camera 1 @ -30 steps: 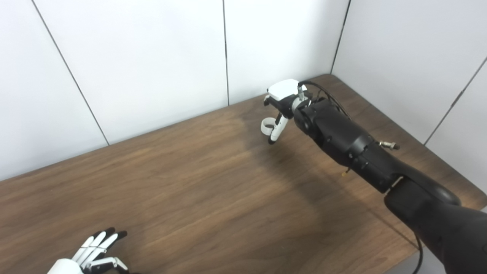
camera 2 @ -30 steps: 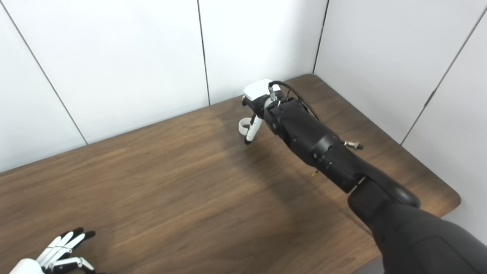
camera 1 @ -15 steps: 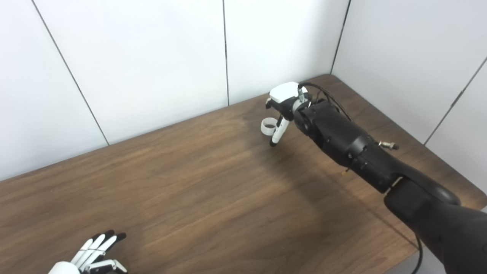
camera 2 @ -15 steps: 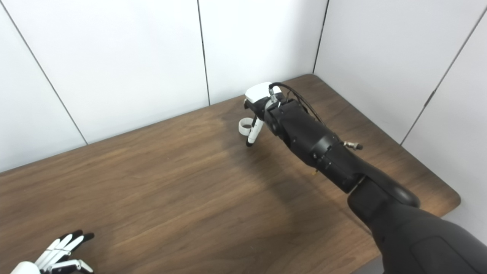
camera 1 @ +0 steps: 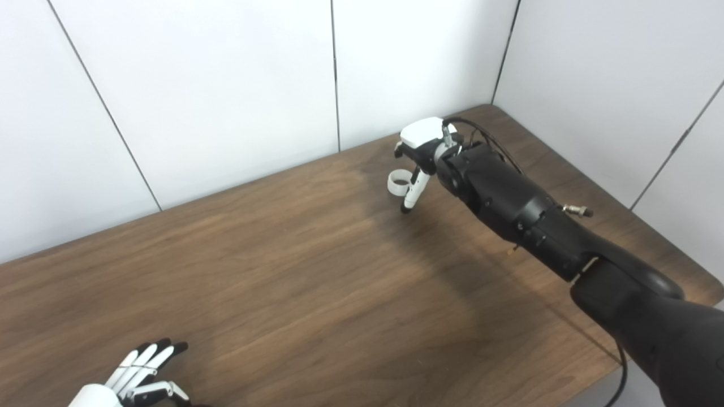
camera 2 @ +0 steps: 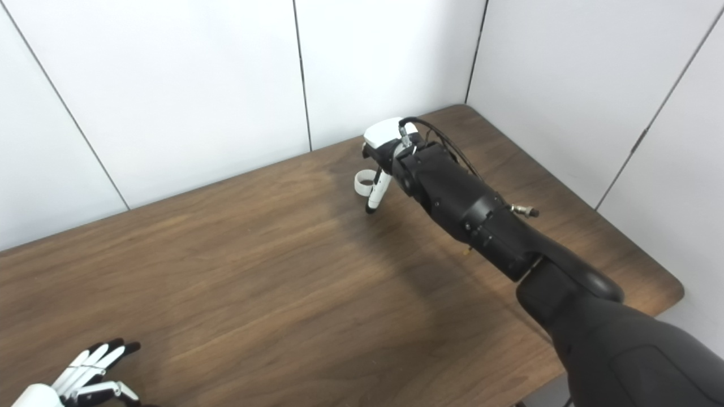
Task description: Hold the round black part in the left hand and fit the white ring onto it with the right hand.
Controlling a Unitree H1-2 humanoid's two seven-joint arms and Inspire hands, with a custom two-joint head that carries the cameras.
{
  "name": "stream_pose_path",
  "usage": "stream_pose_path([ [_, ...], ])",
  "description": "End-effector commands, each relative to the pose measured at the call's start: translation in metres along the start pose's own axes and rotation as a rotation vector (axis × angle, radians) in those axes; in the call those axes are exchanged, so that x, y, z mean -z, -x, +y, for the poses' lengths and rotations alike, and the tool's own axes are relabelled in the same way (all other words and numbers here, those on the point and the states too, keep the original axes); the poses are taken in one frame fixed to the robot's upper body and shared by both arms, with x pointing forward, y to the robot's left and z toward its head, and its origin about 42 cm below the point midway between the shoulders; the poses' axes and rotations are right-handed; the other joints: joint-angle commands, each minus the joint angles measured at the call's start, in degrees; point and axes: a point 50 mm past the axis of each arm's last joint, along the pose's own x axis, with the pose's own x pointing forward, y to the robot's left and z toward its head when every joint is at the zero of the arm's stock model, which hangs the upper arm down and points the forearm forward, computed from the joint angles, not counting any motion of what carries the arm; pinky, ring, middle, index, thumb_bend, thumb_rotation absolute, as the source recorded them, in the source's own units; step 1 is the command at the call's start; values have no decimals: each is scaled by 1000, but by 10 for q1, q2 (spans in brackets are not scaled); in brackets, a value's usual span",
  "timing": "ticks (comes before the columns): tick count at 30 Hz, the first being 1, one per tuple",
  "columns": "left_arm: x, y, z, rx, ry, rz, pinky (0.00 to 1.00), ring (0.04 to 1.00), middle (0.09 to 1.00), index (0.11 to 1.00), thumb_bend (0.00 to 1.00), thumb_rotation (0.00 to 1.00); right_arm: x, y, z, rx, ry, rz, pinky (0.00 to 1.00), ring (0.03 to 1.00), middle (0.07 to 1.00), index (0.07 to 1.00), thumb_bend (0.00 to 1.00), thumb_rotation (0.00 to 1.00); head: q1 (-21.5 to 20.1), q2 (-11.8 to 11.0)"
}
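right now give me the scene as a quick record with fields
surface: wooden table, white wall panels behind
right hand: stretched to the far side, by the white ring; whether it grips the ring cannot be told
left hand: at the near left corner, fingers apart, holding nothing
round black part: not in view
ring fitted: not yet

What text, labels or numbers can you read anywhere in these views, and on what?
None: no readable text shows in either view.
White ring: no marking seen.
Right robot hand and its black arm: no label or number seen.
Left robot hand: no marking seen.
Table and wall panels: plain, no signs.
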Motion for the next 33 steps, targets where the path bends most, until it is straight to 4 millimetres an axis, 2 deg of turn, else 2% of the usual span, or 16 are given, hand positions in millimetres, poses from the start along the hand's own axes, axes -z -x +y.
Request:
stream_pose_path([
  [1,1,4,10,2,-31,-10,1000,981,948,479,513,47,8,2,-32,83,2,24,1000,1000,1000,848,936,485,0,1],
  [5,1,5,10,0,-26,-9,1000,980,947,479,514,48,9,2,-31,83,1,25,1000,1000,1000,841,931,482,1,0],
  [8,0,4,10,-1,-29,-9,1000,977,946,478,514,47,9,2,-30,102,-12,15,1000,1000,1000,800,883,437,3,0],
  [10,0,4,10,1,-33,-9,1000,977,947,478,514,48,9,1,-29,118,-16,4,1000,1000,999,704,786,331,3,0],
  [12,0,5,11,3,-34,-9,1000,978,948,479,514,48,9,1,-28,137,-23,-8,1000,1000,995,648,737,261,3,0],
  [13,0,5,11,4,-34,-8,1000,978,950,478,514,48,9,0,-27,155,-29,-20,1000,1000,978,554,606,192,4,-2],
  [16,0,5,11,2,-36,-7,1000,977,951,478,514,48,10,0,-25,186,-45,-37,1000,1000,953,492,527,143,4,-2],
  [33,2,6,10,1,-33,3,1000,970,949,478,514,49,10,1,-23,184,-53,-41,1000,1000,953,484,521,134,8,-5],
])
